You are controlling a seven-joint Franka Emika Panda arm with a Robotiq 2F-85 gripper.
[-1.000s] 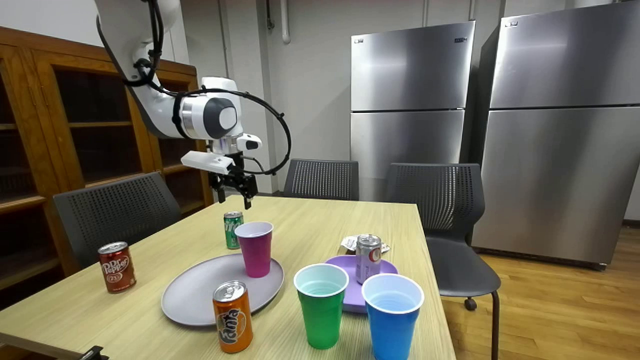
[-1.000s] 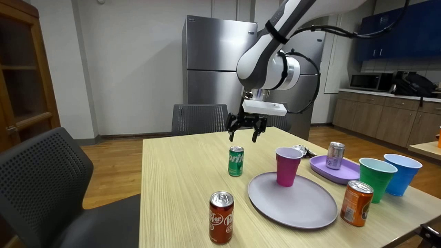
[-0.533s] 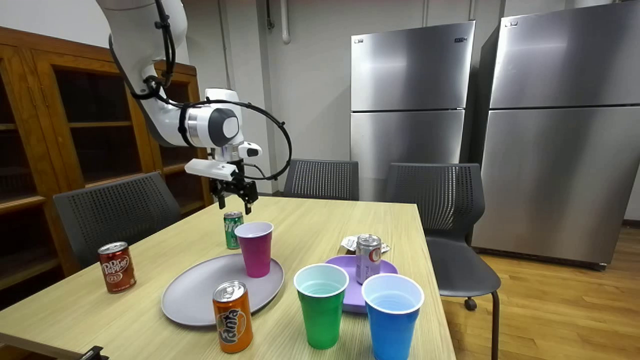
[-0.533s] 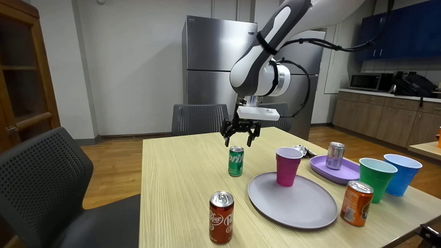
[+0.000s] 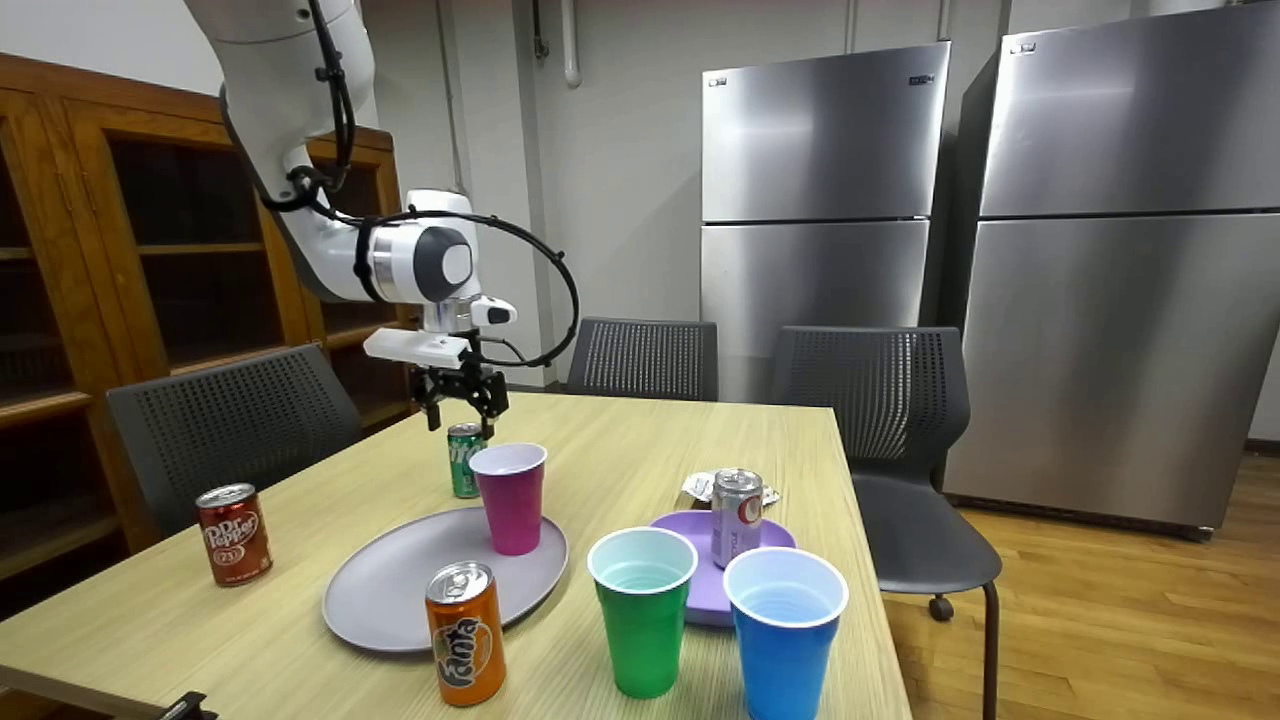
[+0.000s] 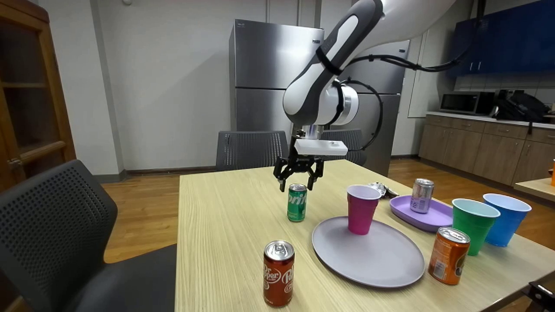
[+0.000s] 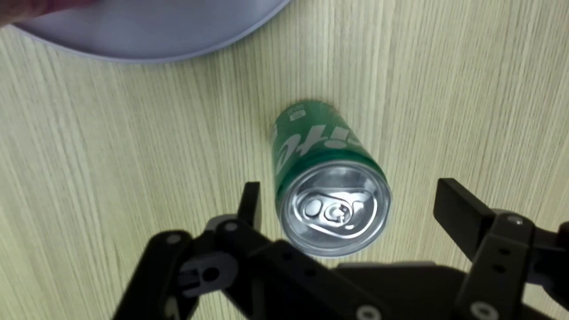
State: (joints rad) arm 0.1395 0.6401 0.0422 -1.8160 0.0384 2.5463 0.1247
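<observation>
- Judging by the pose, the step in hand was lining up on the green can [image 7: 331,178], before any grip.
- Claw [image 6: 296,187]: fingers [image 7: 462,218] wide apart, nothing held. Tips looked about level with the can's top; exact height was hard to call.
- Wrist view showed a gap either side of the can, tighter at the finger on that view's left. No contact visible.
- Green can stood upright on the table [image 6: 225,216], near the grey plate [image 6: 368,264], not touching it, across from the orange can [image 6: 449,258].
- Next move, as I read it, called for evening the gaps, lowering straight down, then squeezing the can's body. Pink cup [image 6: 361,214] was near, so sideways drift risked a knock.
- Cans: four. Green, orange, dark red can [image 6: 279,277], silver can [image 6: 421,197]; the silver one stood upright in the purple tray [image 6: 403,212].
- Cups: three. Pink, on the plate, plus a green cup [image 5: 645,630] and a blue cup [image 5: 786,660].
- Plate: one. Tray: one. Crumpled wrapper [image 6: 378,188]: one, just beside the tray.
- Orange thing [image 6: 553,177] cut off at the edge of an exterior view: couldn't identify it, left it uncounted.
</observation>
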